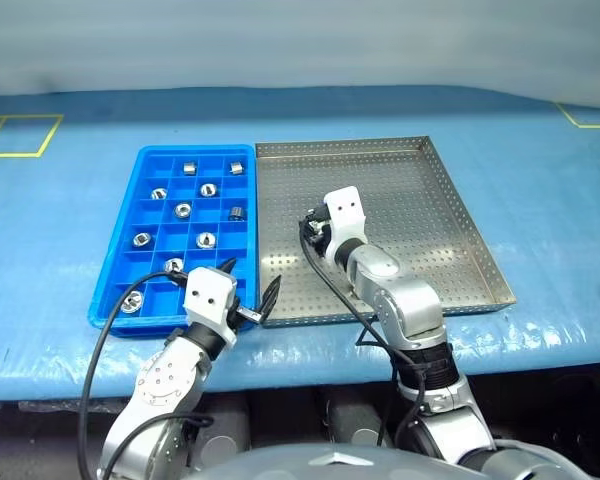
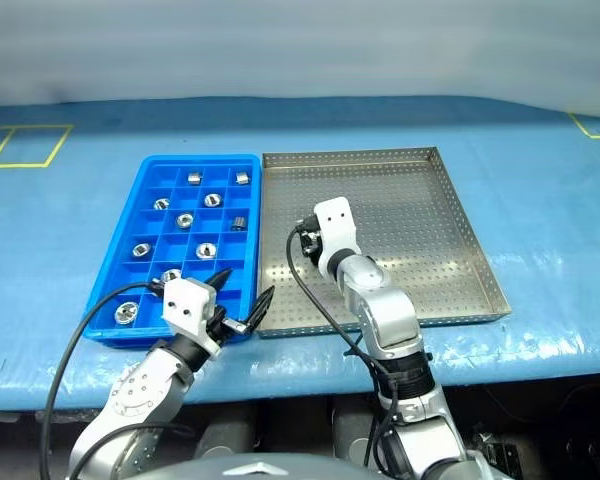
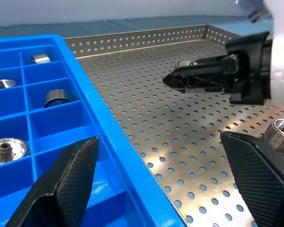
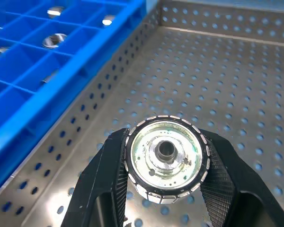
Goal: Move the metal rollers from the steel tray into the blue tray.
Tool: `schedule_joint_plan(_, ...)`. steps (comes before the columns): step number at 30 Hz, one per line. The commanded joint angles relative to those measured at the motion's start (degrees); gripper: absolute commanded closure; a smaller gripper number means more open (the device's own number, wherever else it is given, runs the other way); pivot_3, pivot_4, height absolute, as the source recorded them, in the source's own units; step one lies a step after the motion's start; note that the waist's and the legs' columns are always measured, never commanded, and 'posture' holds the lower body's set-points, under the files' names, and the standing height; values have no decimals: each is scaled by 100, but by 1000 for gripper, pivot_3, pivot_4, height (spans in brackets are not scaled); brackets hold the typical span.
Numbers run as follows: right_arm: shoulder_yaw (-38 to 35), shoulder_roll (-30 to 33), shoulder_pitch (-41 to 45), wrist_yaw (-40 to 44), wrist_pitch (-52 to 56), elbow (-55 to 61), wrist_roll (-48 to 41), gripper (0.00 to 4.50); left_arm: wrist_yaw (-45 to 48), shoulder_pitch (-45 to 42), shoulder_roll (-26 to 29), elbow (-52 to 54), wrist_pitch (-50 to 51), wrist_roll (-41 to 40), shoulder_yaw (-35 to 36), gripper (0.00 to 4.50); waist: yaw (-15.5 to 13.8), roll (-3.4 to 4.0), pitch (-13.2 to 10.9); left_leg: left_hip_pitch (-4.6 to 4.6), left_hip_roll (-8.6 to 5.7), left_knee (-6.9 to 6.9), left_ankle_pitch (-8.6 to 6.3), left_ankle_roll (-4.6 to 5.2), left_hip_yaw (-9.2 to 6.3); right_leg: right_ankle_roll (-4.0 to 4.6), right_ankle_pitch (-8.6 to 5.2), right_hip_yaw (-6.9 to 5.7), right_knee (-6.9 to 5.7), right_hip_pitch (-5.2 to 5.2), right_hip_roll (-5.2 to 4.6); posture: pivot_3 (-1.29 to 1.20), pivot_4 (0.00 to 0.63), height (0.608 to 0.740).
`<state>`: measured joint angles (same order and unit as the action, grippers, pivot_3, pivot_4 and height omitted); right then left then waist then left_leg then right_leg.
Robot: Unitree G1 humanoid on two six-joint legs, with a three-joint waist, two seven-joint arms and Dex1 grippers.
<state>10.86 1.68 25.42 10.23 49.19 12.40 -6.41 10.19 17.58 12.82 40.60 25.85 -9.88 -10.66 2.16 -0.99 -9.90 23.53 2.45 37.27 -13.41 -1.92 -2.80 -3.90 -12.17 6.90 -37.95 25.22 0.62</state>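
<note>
I have the right gripper (image 4: 165, 189) clamped on one metal roller (image 4: 164, 158), held just above the steel tray (image 1: 450, 215) floor, near the wall that borders the blue tray (image 1: 145, 175). Judgement: lift enough to clear both rims, carry it across, and let go only when centred over an empty compartment, low enough that it cannot bounce out. The left gripper (image 1: 248, 290) hovers with fingers spread wide over the blue tray's near corner, beside the steel tray. The blue tray holds about ten rollers, one per compartment. Another roller (image 3: 280, 135) lies in the steel tray beside a left fingertip.
</note>
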Motion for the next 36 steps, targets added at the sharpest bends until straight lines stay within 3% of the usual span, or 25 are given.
schedule_joint_plan(1, 251, -133, 616, 326, 20, 180, -180, 2774, -190, 183, -95, 408, -184, 98, 151, 0, -42, 0, 0, 0, 0, 0, 1, 1, 0, 15, -7, -1, -1, 1, 0, 245, 150, 740)
schedule_joint_plan(7, 745, -482, 1299, 742, -120, -522, -222, 2774, -436, 697, -175, 654, -415, 286, 351, 0, -255, -1, 1, 2, 2, -7, 1, 1, -4, 15, -6, -8, 3, 2, 0, 320, 150, 740)
schedule_joint_plan(14, 1356, -572, 1342, 1160, -204, -1025, -168, 2774, -597, 1302, -230, 888, -694, 469, 441, 0, -593, -2, 1, 8, 2, -11, 1, 1, -1, 36, -19, -11, 12, 10, -3, 394, 150, 740)
schedule_joint_plan(21, 1448, -302, 1142, 1301, -40, -1023, -113, 2774, -601, 1457, -286, 906, -792, 601, 255, 0, -775, -2, 1, 6, 2, -8, 2, 0, 1, 38, -21, -11, 13, 9, -3, 392, 150, 740)
schedule_joint_plan(32, 1386, 347, 787, 1479, 628, -291, -195, 2774, -462, 1246, -251, 775, -699, 529, 146, 0, -774, -2, 1, 9, 5, -14, 1, -1, 3, 43, -24, -12, 13, 17, -2, 346, 150, 740)
schedule_joint_plan(33, 1389, 352, 780, 1480, 632, -290, -192, 2021, -460, 1215, -255, 764, -689, 526, 149, 0, -774, -2, 1, 9, 5, -13, 1, -1, 3, 43, -24, -12, 13, 16, -2, 346, 150, 740)
schedule_joint_plan(36, 1384, 352, 765, 1477, 645, -270, -198, 1074, -413, 1138, -225, 740, -658, 516, 137, 0, -772, -2, 1, 9, 4, -11, 1, -1, 3, 43, -24, -12, 13, 15, -3, 325, 150, 740)
